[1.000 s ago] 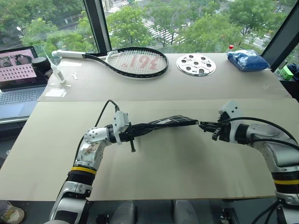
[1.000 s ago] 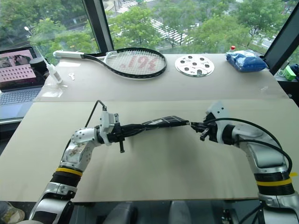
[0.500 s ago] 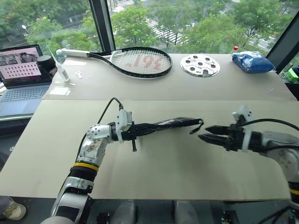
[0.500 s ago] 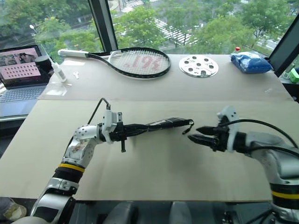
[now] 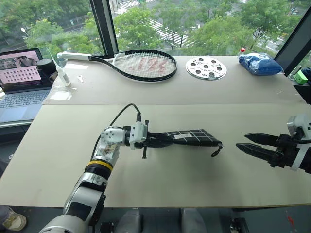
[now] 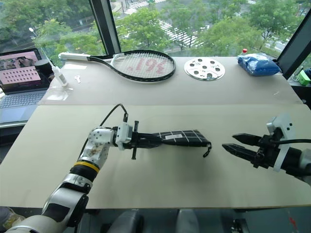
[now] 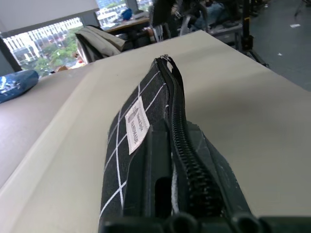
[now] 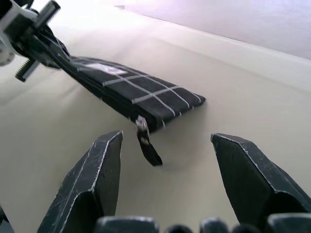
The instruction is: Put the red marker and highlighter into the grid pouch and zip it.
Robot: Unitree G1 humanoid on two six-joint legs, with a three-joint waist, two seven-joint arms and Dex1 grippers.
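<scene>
One flat rectangular black fabric grid pouch [image 5: 187, 138] with white grid lines and a small white label is held above the middle of the beige tabletop [image 5: 160, 182], its zipper run shut along the edge and its black pull strap [image 5: 216, 148] dangling at the right end. The left end effector [image 5: 151, 141] grips the pouch's left end, its two black fingers pressed on the fabric. The right end effector [image 5: 249, 143] hovers well apart to the right of the strap, its two fingers spread wide and holding nothing; bare tabletop lies between it and the pouch.

On the far side of the tabletop lie one black-framed tennis racket [image 5: 141, 64] with red lettering on its strings, one round silver perforated disc [image 5: 206, 67] to its right, and one blue crinkled bag [image 5: 260, 62] at the far right. At the far left stand one open laptop [image 5: 22, 80] and one white tube [image 5: 60, 72] beside it.
</scene>
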